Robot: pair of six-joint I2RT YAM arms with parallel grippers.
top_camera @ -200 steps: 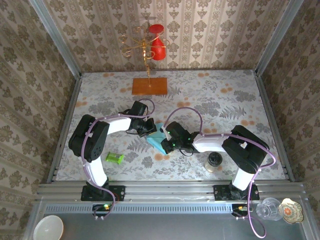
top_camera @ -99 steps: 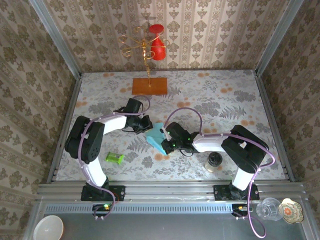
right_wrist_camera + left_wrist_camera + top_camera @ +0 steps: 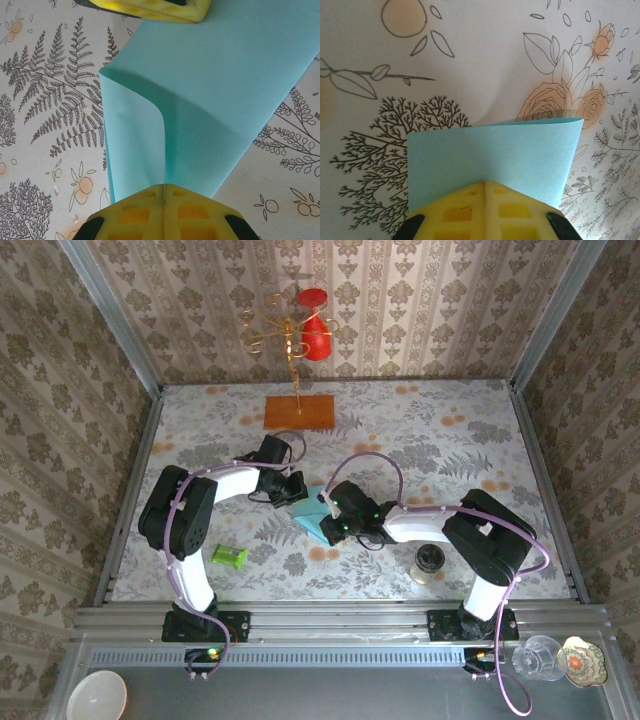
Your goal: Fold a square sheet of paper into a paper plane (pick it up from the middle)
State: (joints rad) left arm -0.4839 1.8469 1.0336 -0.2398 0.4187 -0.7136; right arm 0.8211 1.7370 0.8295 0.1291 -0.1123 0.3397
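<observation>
The square sheet of paper (image 3: pixel 312 513) is light blue and lies partly doubled over on the flowered table between my two grippers. In the right wrist view one flap of the sheet (image 3: pixel 210 100) curls up, and its edge runs straight into the seam of my right gripper (image 3: pixel 164 186), which is shut on it. My left gripper (image 3: pixel 485 183) is shut, its yellow tips resting against the paper (image 3: pixel 495 150) at the sheet's far side, with paper showing on both sides of the fingers. From above, the left gripper (image 3: pixel 291 491) and the right gripper (image 3: pixel 334 525) flank the sheet.
An orange wooden board (image 3: pixel 299 412) lies at the back, under a gold stand with red pieces (image 3: pixel 305 328). A small green packet (image 3: pixel 229 557) sits front left and a dark-lidded jar (image 3: pixel 429 562) front right. A white bowl (image 3: pixel 97 695) and glassware (image 3: pixel 540 657) stand off the table.
The left gripper drew back a little to the left, then returned to the sheet's edge. The right gripper stayed shut at the paper and hardly moved.
</observation>
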